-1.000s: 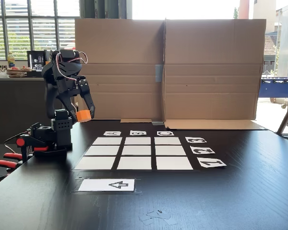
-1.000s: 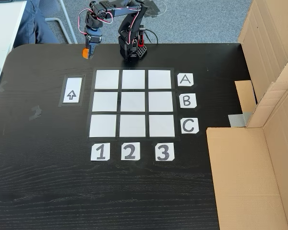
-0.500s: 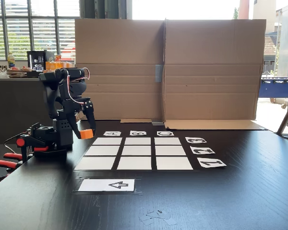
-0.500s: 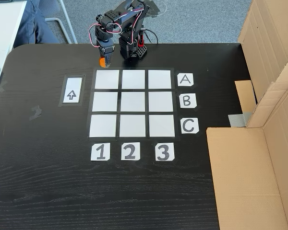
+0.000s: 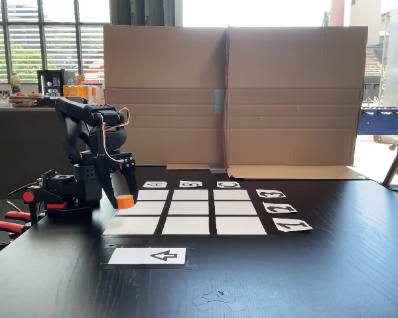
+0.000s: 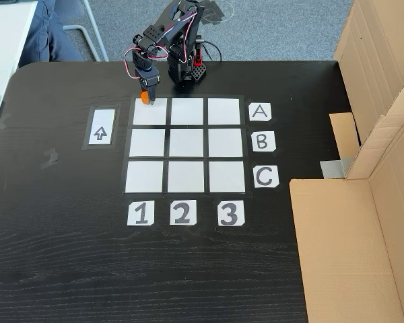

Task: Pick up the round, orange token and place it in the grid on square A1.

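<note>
**Orange token held low at the edge of square A1**

The gripper [image 5: 125,201] points down, and its two black fingers are squeezed on the token [image 5: 125,202], a small orange cylinder. The token is pinched at the very tips, so its bottom is free to go flat on the paper. It hangs low over the near corner of the grid [image 6: 186,145], probably so it will not bounce or roll when it is let go.

The view from above shows where the token [image 6: 145,99] sits over the cells. It is at the top left edge of square A1 [image 6: 152,114], the cell in line with the "A" card [image 6: 260,112] and the "1" card [image 6: 140,213]. It looks only partly over the white, so a small push inward seems needed.

The side view shows height instead. There the token looks just above the black table [image 5: 331,265], but whether it touches cannot be told. That view also shows the arrow card [image 5: 148,256] lying well apart in front.
</note>
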You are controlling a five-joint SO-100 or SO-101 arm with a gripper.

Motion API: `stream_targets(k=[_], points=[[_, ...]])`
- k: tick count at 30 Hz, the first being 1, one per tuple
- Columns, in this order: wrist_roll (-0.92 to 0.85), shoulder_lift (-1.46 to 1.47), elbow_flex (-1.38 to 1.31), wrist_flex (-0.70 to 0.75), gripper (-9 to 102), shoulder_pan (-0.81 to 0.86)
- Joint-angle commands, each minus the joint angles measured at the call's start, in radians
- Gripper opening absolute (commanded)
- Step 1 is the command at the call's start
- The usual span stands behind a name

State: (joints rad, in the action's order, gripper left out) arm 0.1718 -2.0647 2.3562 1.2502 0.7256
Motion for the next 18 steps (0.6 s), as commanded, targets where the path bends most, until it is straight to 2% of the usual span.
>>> stream_targets(k=[1, 18], points=[[-0.002, 0.028, 0.000, -0.035, 13, -0.012], [0.003, 0.144, 0.058, -0.186, 13, -0.052]])
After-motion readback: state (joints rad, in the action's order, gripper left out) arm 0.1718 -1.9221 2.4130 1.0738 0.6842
